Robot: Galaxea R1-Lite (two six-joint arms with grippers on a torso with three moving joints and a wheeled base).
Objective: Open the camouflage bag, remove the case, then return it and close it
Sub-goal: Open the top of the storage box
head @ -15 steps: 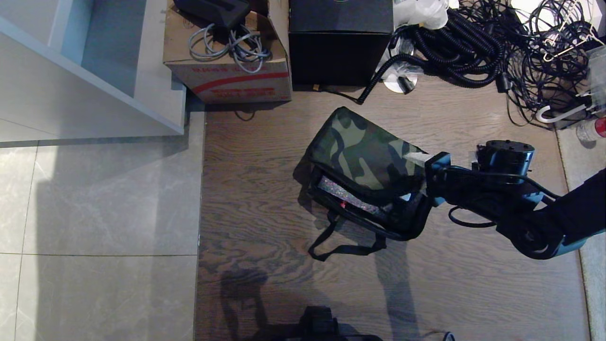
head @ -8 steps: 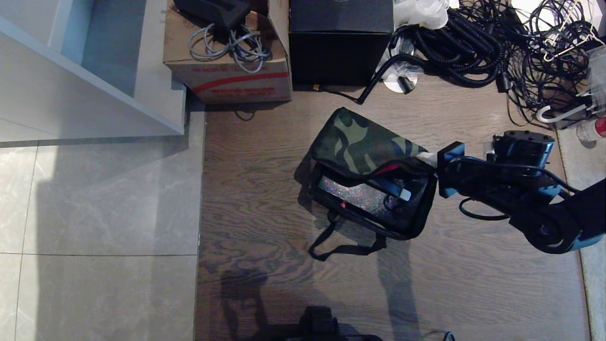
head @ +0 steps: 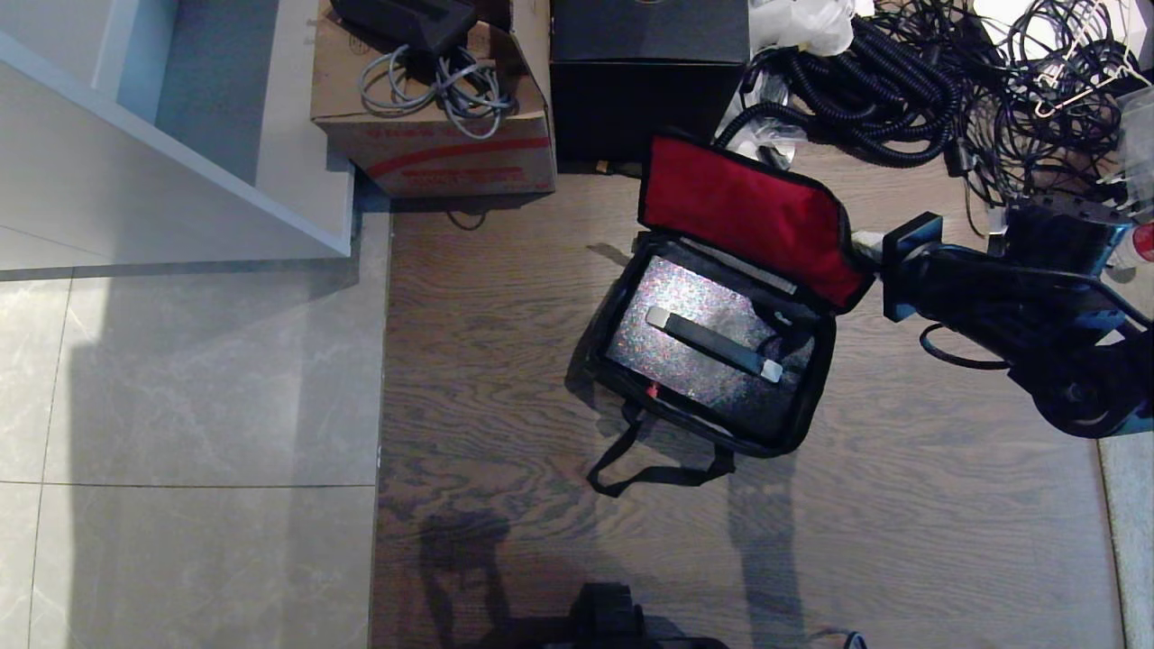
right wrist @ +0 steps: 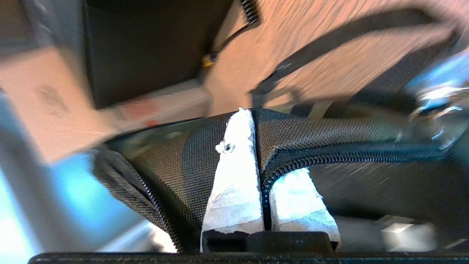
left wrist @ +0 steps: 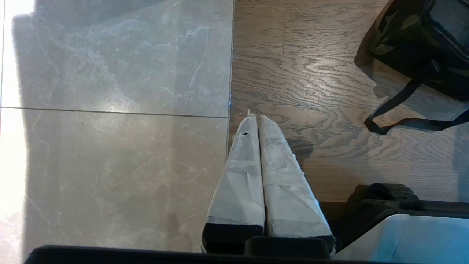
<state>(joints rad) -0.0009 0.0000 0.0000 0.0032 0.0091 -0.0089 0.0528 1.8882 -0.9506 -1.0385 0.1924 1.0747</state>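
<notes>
Head view: camouflage bag (head: 712, 361) on the wood floor, lid (head: 748, 221) swung up and back, red lining showing. Right hand (head: 864, 242) is at the lid's corner edge. The case (head: 712, 347) lies inside the bag, bar handle up, not yet lifted. Opening looks done or nearly so; removal, return and closing remain.

Left wrist view: left hand (left wrist: 256, 123) parked over the floor, fingers pressed together, holding nothing; the bag's corner is well off to one side.

Right wrist view: right hand's fingers (right wrist: 236, 165) pinched on the lid's zippered edge (right wrist: 329, 154).
</notes>
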